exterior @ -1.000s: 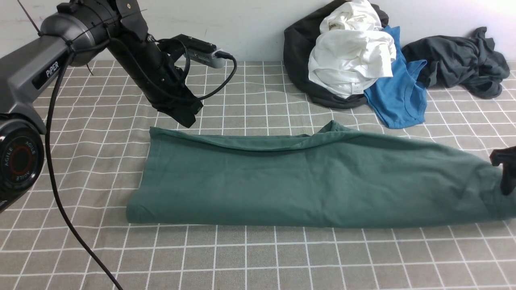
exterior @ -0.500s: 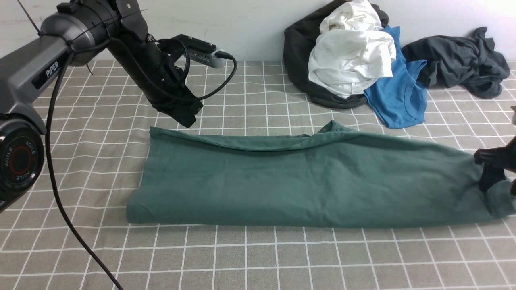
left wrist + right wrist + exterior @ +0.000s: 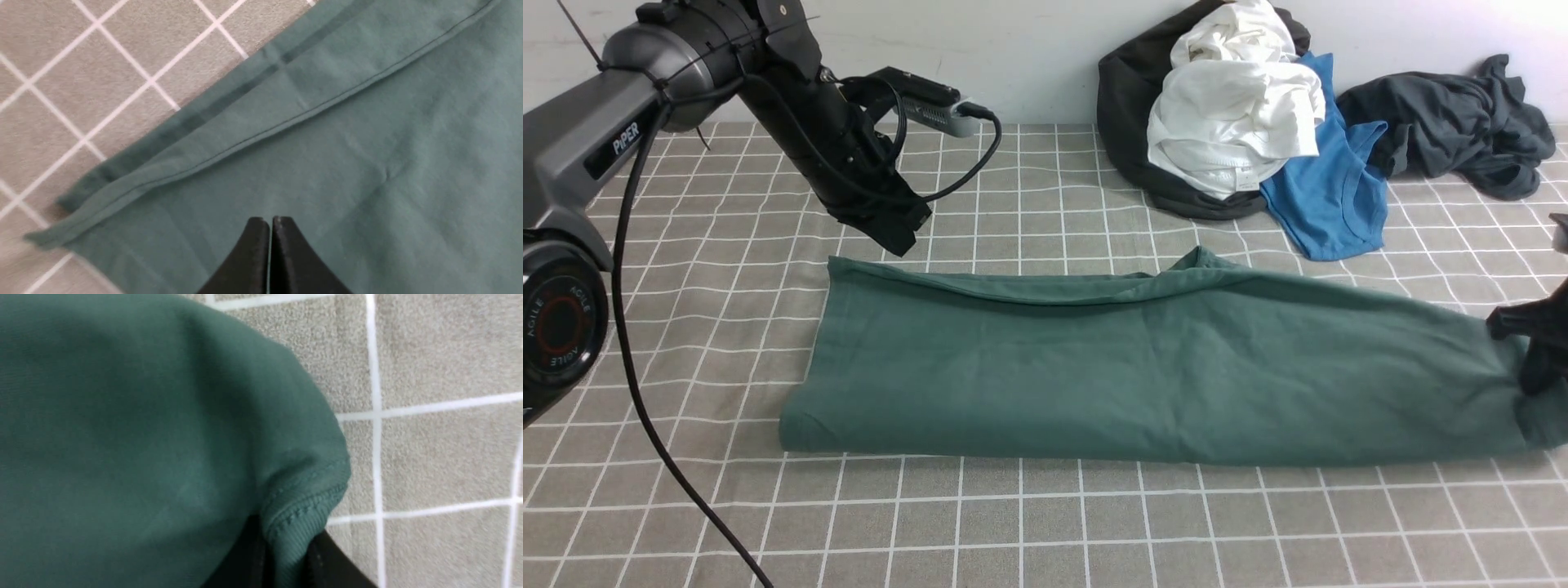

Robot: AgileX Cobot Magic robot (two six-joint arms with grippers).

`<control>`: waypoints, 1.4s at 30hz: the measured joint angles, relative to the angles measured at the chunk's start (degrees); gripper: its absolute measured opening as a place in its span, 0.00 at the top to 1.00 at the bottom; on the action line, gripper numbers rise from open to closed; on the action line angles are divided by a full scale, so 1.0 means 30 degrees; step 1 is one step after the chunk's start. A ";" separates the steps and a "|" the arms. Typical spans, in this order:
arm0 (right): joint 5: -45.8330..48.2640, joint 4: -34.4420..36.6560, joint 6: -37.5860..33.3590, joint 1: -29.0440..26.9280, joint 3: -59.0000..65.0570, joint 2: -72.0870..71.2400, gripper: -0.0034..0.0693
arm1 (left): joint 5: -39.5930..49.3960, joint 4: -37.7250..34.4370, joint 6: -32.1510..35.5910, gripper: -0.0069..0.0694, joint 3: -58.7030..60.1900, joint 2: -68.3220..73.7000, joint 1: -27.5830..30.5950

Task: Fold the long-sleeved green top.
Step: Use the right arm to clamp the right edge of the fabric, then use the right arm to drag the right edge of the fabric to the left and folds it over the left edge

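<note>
1. Since half a second ago, the right gripper [image 3: 1531, 359] has been shifted slightly toward the right edge of the front view. A second ago its fingers were spread over the right end of the green long-sleeved top [image 3: 1143, 367]; now they are closed on that end.
2. In the right wrist view, a ribbed, stitched edge of the top [image 3: 122, 416] is seen pinched between the black fingers [image 3: 343, 567] of the right gripper [image 3: 286, 555].
3. The left gripper [image 3: 900, 237] is clenched on nothing, its tips pressed together in the left wrist view [image 3: 269, 222]. It is held over the far left corner of the top [image 3: 367, 143]; the cloth is not touched.
4. The top is laid as a long band across the middle of the checked tablecloth [image 3: 1045, 523].
5. A stitched hem is shown along the left part of the far edge. The near edge is a rounded fold in an almost straight line, and a raised hump is carried on the far edge near its middle.
6. A broad strip of bare cloth is left in front of the near fold, and more is left beyond the far edge on the left half.
7. On the right half, a heap of clothes is piled by the wall. The tip of its blue garment [image 3: 1331, 196] lies near the far edge but apart from it.
8. A black cable [image 3: 645, 408] is hung across the near left corner, apart from the top.
</note>
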 joint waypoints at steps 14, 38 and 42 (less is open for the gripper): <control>0.4244 -0.1354 -0.0604 0.6996 -0.8064 -0.4192 0.87 | 0.0477 0.2523 -0.1715 0.92 -0.0144 -0.9098 0.0000; 0.1935 0.2124 0.1676 1.9106 -2.0113 0.9306 0.74 | 0.1009 0.6655 -0.3054 0.92 0.5881 -1.7820 0.0000; 0.3503 0.2426 0.1421 1.8958 -2.0869 0.9138 0.45 | 0.1009 0.6655 -0.3538 0.92 0.6000 -1.8002 0.0000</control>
